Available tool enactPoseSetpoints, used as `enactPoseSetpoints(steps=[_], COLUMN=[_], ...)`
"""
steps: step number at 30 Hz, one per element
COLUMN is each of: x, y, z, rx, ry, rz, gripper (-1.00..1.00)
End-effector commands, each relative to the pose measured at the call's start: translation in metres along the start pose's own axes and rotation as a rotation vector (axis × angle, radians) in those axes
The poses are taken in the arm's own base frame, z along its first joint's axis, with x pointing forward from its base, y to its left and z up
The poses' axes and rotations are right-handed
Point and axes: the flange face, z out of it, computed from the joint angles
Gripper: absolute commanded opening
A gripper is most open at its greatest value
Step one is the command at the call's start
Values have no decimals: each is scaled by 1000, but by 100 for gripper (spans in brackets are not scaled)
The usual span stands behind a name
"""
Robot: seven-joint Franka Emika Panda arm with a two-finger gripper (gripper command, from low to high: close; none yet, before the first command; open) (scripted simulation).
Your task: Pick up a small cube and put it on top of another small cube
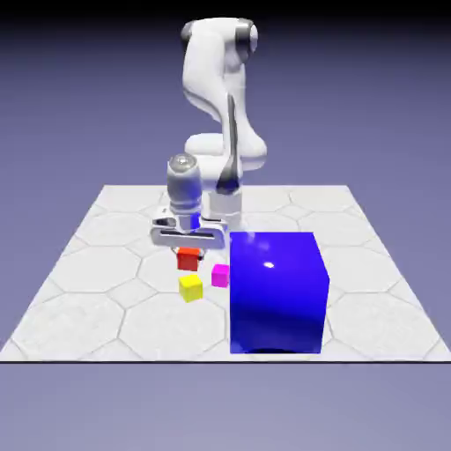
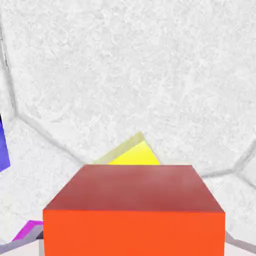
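My gripper (image 1: pixel 188 250) is shut on the small red cube (image 1: pixel 188 258) and holds it above the table. In the hand view the red cube (image 2: pixel 134 212) fills the bottom and leaves both finger tips showing at its sides. The small yellow cube (image 1: pixel 191 287) rests on the table just below the red one in the exterior view, slightly toward the camera. A corner of the yellow cube (image 2: pixel 134 154) peeks out from behind the red cube's top edge in the hand view.
A small magenta cube (image 1: pixel 219 276) lies close to the yellow cube's right; in the hand view a sliver of magenta cube (image 2: pixel 27 230) shows at lower left. The big glossy blue cube (image 1: pixel 277 291) stands right of them, its edge (image 2: pixel 3 145) at the hand view's left.
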Motion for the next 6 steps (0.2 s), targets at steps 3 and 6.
enactPoseSetpoints(steps=[3, 6], x=[-1, 0], y=[1, 1], z=[23, 14], rx=[-2, -1], ry=[2, 1], rz=[1, 0], gripper=[-100, 100])
